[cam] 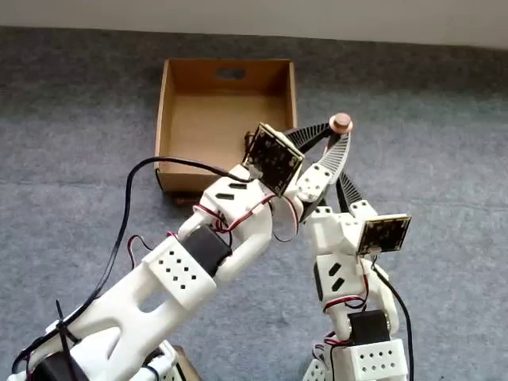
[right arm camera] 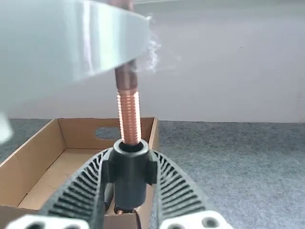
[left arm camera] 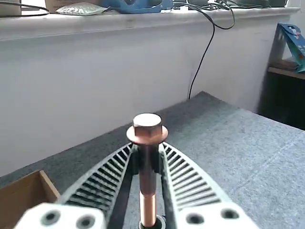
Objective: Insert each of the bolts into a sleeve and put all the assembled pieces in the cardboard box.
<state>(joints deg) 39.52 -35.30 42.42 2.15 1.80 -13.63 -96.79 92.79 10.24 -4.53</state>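
Beside the cardboard box [cam: 213, 131], left gripper [left arm camera: 148, 153] clamps the bolt [left arm camera: 147, 130], its threads entering the right gripper's [right arm camera: 129, 160] clasped sleeve [right arm camera: 128, 180].

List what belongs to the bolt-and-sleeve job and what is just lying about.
Job: bolt, held by the left end effector; sleeve, held by the right end effector; cardboard box.
Lying about: black cable, blue bag, ledge clutter.

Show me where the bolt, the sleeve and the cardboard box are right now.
bolt [left arm camera: 147, 130], left wrist view, on its flanged hexagonal head.
sleeve [right arm camera: 128, 174], right wrist view, on its dark outer wall.
cardboard box [cam: 210, 123], high view, on its bare floor.
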